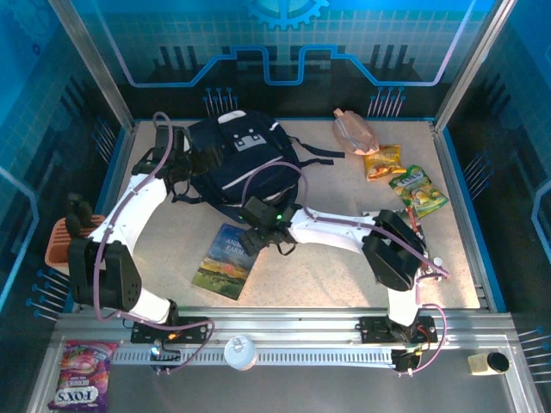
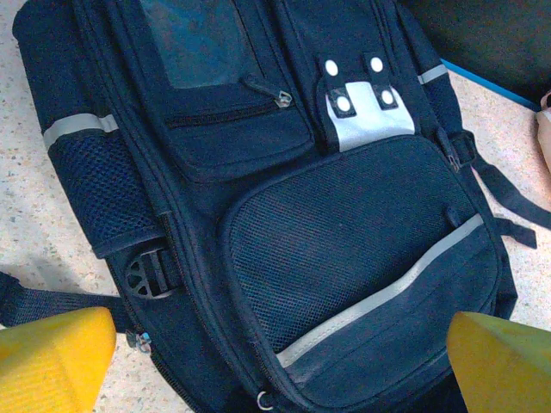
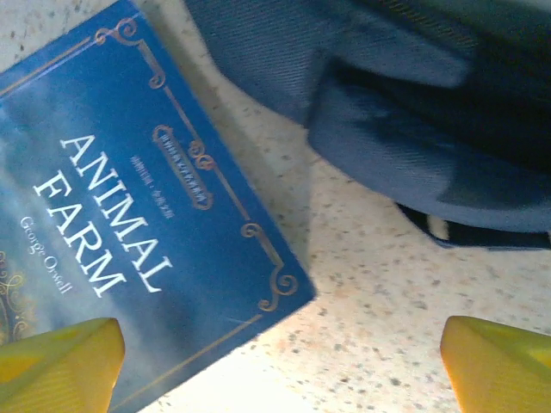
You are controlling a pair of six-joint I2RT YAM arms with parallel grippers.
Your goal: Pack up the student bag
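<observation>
The student bag [image 1: 244, 161] lies flat at the back middle of the table, dark navy with grey trim. In the left wrist view its mesh front pocket [image 2: 344, 241] and grey patch [image 2: 366, 129] face up. My left gripper [image 1: 179, 165] hovers at the bag's left side. It is open, with its yellow fingertips [image 2: 52, 357] far apart over the bag and nothing between them. A blue book titled Animal Farm [image 1: 225, 261] lies on the table in front of the bag. My right gripper [image 1: 256, 234] stands open above the book's corner [image 3: 284, 288], holding nothing, with the bag's edge [image 3: 413, 120] just beyond.
A tan pouch [image 1: 355, 132], a yellow packet [image 1: 383, 162] and a green packet [image 1: 418, 191] lie at the back right. An orange basket [image 1: 58, 241] sits at the left edge. A candy bag [image 1: 82, 387] and a white round object [image 1: 240, 351] rest on the near rail.
</observation>
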